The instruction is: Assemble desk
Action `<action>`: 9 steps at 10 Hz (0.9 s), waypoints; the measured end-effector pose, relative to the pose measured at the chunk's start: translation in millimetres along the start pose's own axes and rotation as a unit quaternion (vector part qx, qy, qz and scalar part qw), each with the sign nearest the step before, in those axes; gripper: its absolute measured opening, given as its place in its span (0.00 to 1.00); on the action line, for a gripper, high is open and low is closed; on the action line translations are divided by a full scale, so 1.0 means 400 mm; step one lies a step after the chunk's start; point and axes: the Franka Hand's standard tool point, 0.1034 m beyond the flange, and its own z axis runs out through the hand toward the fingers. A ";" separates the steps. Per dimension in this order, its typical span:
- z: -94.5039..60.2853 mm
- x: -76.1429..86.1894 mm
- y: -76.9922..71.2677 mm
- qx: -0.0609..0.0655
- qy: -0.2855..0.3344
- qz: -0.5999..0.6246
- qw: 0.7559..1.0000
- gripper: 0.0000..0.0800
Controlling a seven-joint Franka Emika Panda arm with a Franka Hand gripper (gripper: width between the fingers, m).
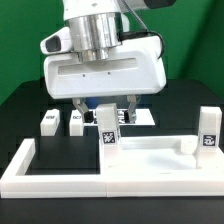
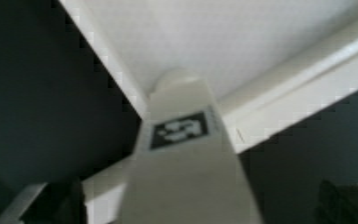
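Note:
The white tabletop (image 1: 150, 168) lies flat at the front, and its rim also shows in the wrist view (image 2: 247, 50). A white leg (image 1: 107, 140) with a square tag stands upright at the tabletop's corner on the exterior view's left. In the wrist view this leg (image 2: 179, 140) fills the middle. My gripper (image 1: 106, 115) hangs over the leg, open, one finger on each side of its top with gaps. In the wrist view the gripper (image 2: 190, 205) straddles the leg. A short white stub (image 1: 186, 147) rises from the tabletop further right. Another tagged leg (image 1: 207, 130) stands at the far right.
The low white border fence (image 1: 22, 165) runs along the front and the exterior view's left. The marker board (image 1: 62, 120) lies behind the gripper on the black table.

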 end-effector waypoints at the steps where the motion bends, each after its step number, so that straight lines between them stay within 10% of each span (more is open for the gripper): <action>1: 0.001 -0.001 0.003 -0.001 -0.001 0.004 1.000 0.78; 2: 0.002 -0.002 0.003 -0.001 -0.001 0.010 1.000 0.78; 4: 0.003 -0.002 0.007 -0.002 -0.001 0.071 0.997 0.36; 9: 0.005 -0.007 0.013 -0.002 -0.011 0.331 0.944 0.37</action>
